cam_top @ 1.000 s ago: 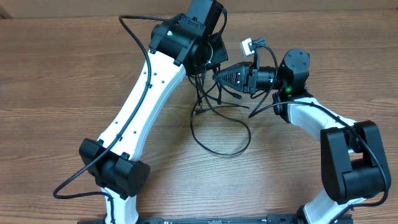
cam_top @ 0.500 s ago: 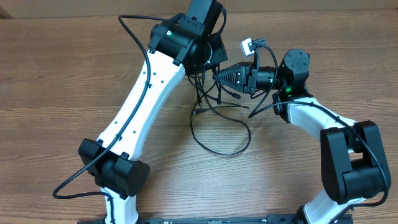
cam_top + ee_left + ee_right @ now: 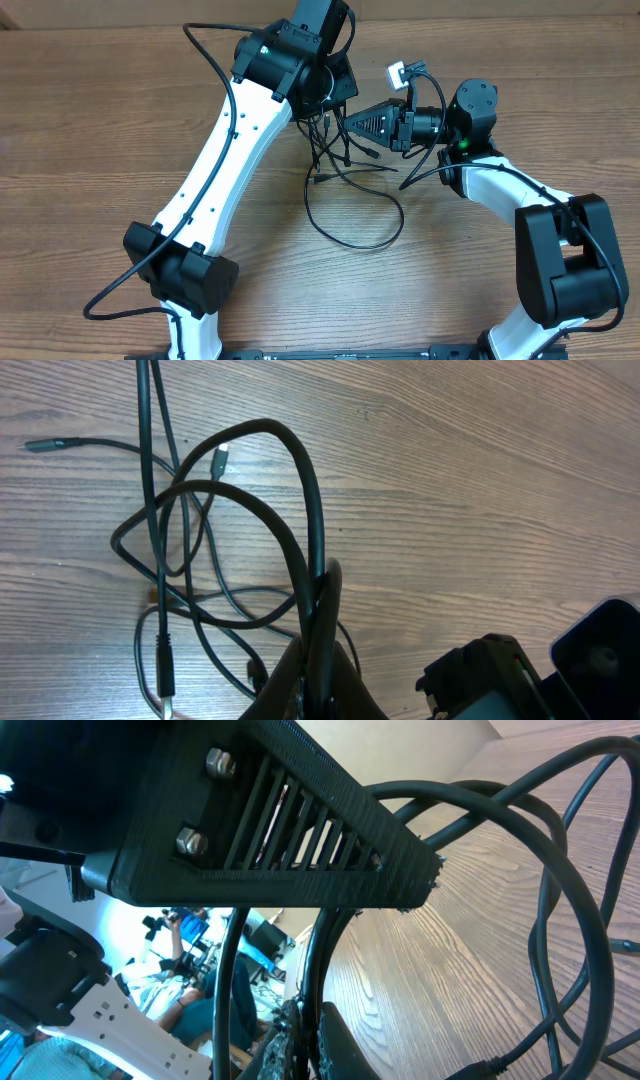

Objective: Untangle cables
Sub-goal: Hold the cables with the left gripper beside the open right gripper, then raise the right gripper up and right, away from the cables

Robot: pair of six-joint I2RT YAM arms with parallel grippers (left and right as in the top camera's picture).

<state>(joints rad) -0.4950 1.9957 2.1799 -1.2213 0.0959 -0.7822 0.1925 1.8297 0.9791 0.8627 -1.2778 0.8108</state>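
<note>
Brown wooden desk [image 3: 100, 120] carries looped black cables [image 3: 352, 214]. The left tool [image 3: 318, 610] and right tool [image 3: 351, 122] each pinch them tight. A bright room [image 3: 190, 945] shows behind.

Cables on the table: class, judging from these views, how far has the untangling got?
Done: nothing looks freed; the cables cross in one tangle of loops. In hand: the left claw is shut on several strands, holding them up off the table, and the right claw is shut on strands beside it. Left: drawing each cord out and laying it apart.
</note>
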